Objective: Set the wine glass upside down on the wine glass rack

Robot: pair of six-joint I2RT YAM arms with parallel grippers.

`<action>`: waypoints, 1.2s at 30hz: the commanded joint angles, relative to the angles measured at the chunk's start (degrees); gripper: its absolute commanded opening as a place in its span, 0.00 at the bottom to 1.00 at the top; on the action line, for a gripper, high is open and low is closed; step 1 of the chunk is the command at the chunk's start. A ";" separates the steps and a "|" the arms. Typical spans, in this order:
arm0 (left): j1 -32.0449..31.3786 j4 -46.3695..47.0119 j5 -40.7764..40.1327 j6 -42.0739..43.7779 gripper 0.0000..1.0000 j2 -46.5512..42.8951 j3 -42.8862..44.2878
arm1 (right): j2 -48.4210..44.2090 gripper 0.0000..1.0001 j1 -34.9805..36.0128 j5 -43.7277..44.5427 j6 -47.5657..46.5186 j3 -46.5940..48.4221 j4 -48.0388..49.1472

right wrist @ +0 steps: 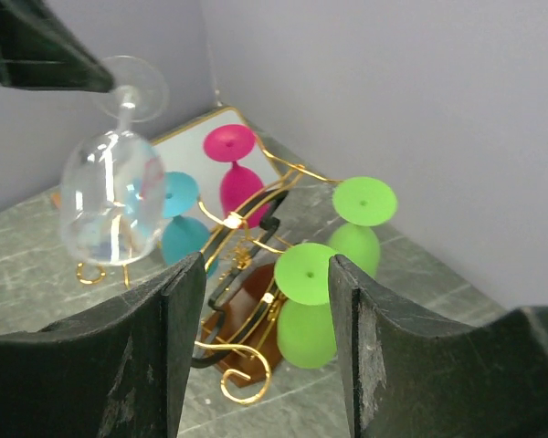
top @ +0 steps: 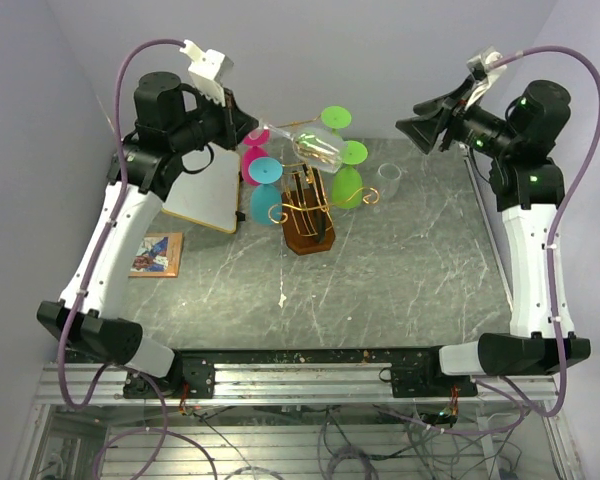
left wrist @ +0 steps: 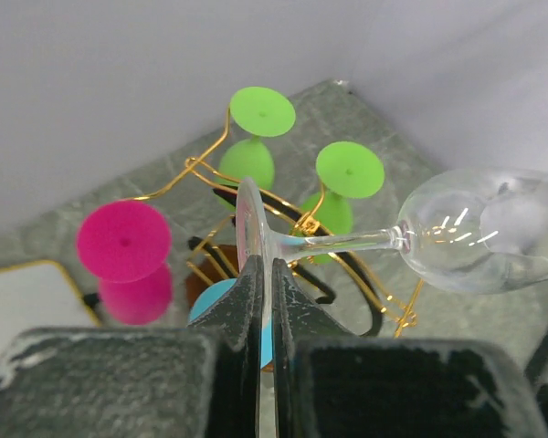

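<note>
My left gripper [top: 252, 128] is shut on the foot of a clear wine glass [top: 315, 150] and holds it on its side in the air, above the gold wire rack [top: 302, 203] on its dark brown base [top: 310, 238]. In the left wrist view the fingers [left wrist: 247, 292] pinch the foot's rim, and the bowl [left wrist: 489, 228] points right over the rack [left wrist: 384, 292]. Pink [top: 254, 158], teal [top: 266, 192] and two green [top: 350, 178] glasses hang upside down on the rack. My right gripper [top: 418, 130] is open and empty, right of the rack [right wrist: 247, 228].
A second clear glass [top: 388, 180] stands on the grey table right of the rack. A white board [top: 204, 190] and a colourful card [top: 158, 253] lie at the left. Walls close off the back and sides.
</note>
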 commanded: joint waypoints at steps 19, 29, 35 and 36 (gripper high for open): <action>-23.18 -27.53 -6.24 45.77 0.07 -7.12 7.13 | -4.68 0.56 -10.66 -0.94 3.05 -6.26 5.08; -33.08 -25.94 -23.57 50.58 0.07 -4.93 2.18 | -7.18 0.57 -11.72 0.89 1.04 -12.30 5.70; -36.20 -22.25 -32.64 52.48 0.07 -5.10 -3.64 | -7.66 0.57 -14.17 -1.30 4.14 -14.37 8.61; -36.45 -21.43 -33.60 52.51 0.07 -5.16 -4.51 | -7.68 0.57 -14.44 -1.61 4.52 -14.63 8.97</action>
